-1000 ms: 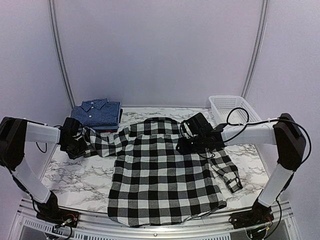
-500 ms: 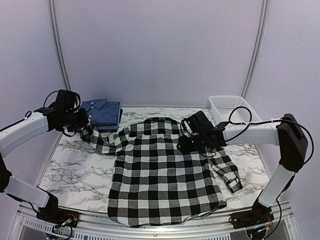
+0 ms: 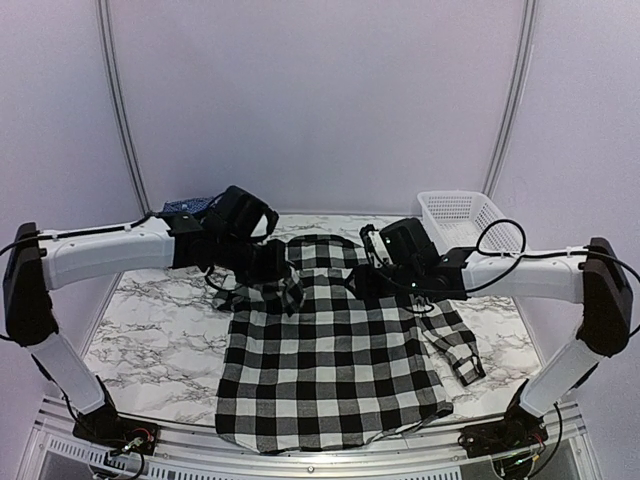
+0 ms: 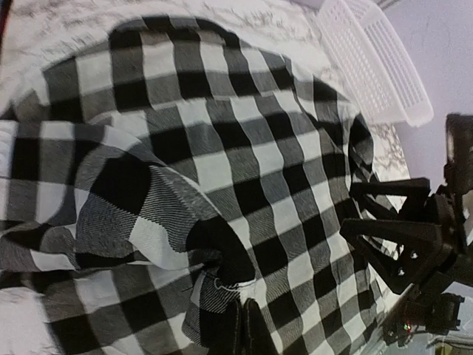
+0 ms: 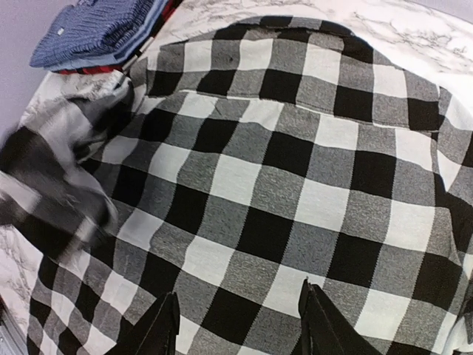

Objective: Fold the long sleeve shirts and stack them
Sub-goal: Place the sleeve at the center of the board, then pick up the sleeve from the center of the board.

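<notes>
Checked shirt (image 3: pixel 330 370) lies on the surface (image 3: pixel 150 350). Our left end effector (image 4: pixel 242 310) pinches its sleeve (image 4: pixel 148 214) above the shirt; our right end effector (image 5: pixel 239 292) hangs open above the shirt too.

The spread shirt (image 3: pixel 330 370) is checked in big black, white and grey squares. The folded shirts (image 5: pixel 96 29) are patterned dark blue with fine pale checks (red is seen beneath). The table (image 3: pixel 150 350) is veined grey on white.
</notes>
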